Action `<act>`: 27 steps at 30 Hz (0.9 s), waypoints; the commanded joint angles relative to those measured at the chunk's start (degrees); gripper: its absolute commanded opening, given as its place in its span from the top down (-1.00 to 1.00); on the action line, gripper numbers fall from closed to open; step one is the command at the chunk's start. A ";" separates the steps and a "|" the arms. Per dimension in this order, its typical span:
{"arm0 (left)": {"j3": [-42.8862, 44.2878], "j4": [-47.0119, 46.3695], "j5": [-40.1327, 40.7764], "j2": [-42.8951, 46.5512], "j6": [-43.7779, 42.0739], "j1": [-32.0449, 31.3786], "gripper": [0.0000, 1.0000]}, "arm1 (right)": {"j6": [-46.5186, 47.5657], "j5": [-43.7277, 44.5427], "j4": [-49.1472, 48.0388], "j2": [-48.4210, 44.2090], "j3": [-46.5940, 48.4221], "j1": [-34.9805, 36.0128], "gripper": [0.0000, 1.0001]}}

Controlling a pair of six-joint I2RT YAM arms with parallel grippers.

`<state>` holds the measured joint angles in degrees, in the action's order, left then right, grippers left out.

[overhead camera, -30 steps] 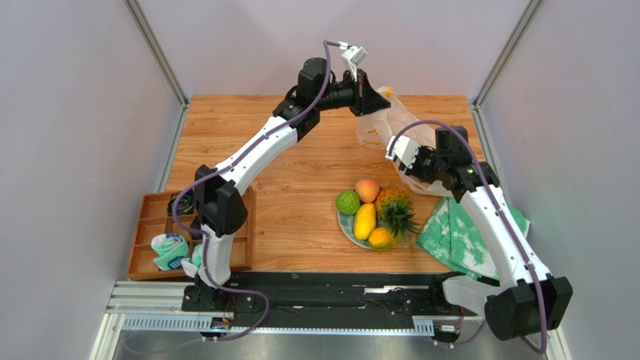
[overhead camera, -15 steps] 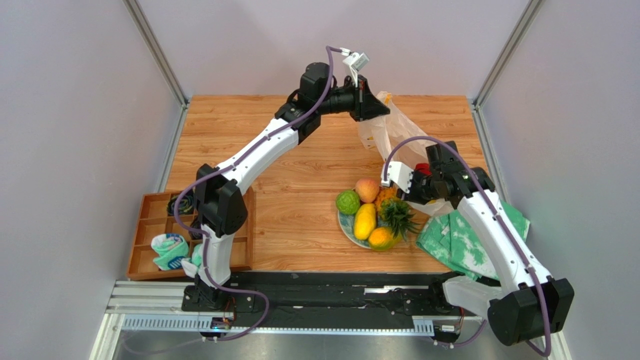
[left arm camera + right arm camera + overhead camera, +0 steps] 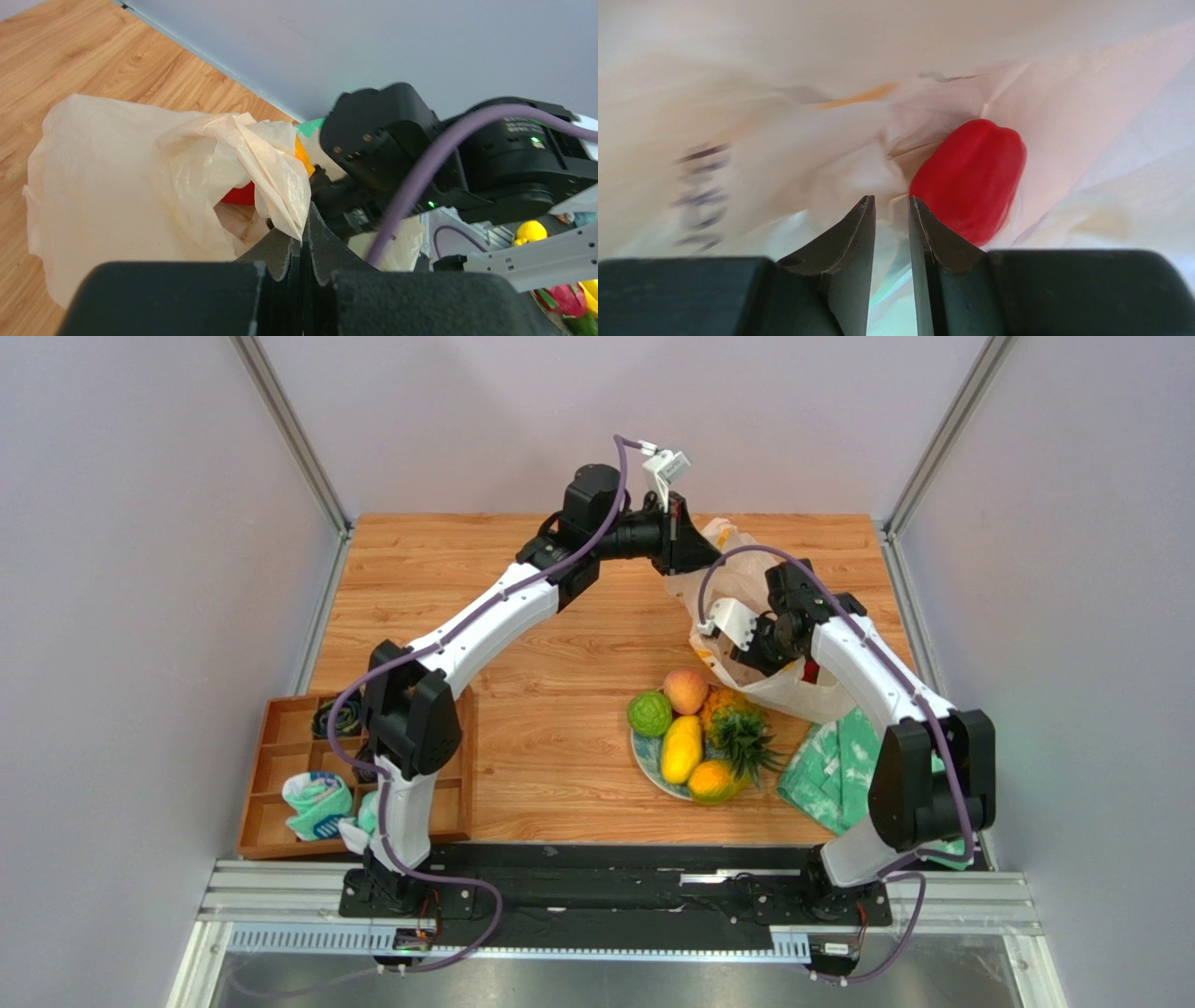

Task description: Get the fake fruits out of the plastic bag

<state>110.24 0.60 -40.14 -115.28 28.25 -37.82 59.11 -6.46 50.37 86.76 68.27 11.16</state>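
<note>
The plastic bag [image 3: 765, 623] lies at the back right of the table. My left gripper [image 3: 687, 546] is shut on the bag's upper edge [image 3: 284, 189] and holds the mouth up. My right gripper [image 3: 730, 637] reaches into the bag. In the right wrist view its jaws [image 3: 891, 210] stand a narrow gap apart and empty, just left of the red bell pepper [image 3: 969, 178]. The pepper also shows inside the bag in the left wrist view [image 3: 238, 194]. A green bumpy fruit [image 3: 650, 714], a peach [image 3: 686, 689], a mango [image 3: 682, 749] and a pineapple [image 3: 737, 731] lie on a plate [image 3: 643, 756].
A green-and-white cloth [image 3: 842, 770] lies at the right, beside the plate. A wooden compartment tray [image 3: 281, 749] with small items sits at the front left. Grey walls close in the table on three sides.
The right arm has swung round, and its gripper has moved down deeper into the bag. The left gripper keeps its hold on the bag, almost still.
</note>
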 commanded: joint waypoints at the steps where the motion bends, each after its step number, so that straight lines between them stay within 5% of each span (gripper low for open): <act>1: -0.46 -2.36 -1.43 4.01 -0.30 -0.23 1.00 | -3.91 6.36 -5.10 4.46 5.20 -1.31 0.30; 4: -0.37 -2.45 -1.61 3.84 -0.30 -0.23 1.00 | -5.67 9.88 -6.51 6.74 5.91 -1.93 -0.28; 6: -0.37 -2.45 -1.70 3.75 -0.30 -0.23 1.00 | -6.20 10.93 -7.21 7.72 6.17 -2.28 -0.43; 7: -0.37 -2.45 -1.78 3.66 -0.30 -0.23 1.00 | -6.38 12.16 -7.39 8.59 6.35 -2.37 -0.83; 25: -1.07 -2.10 -1.87 4.45 -1.53 -0.32 1.00 | -10.69 21.05 -7.12 26.26 13.29 -5.36 -1.00; 27: -1.34 -2.10 -1.96 4.63 -1.44 -0.32 1.00 | -9.90 20.18 -8.09 26.35 12.86 -5.36 -0.80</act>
<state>109.38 0.54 -40.38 -115.02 27.55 -37.91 50.35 11.86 43.68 112.79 80.34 5.98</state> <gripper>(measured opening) 0.007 0.992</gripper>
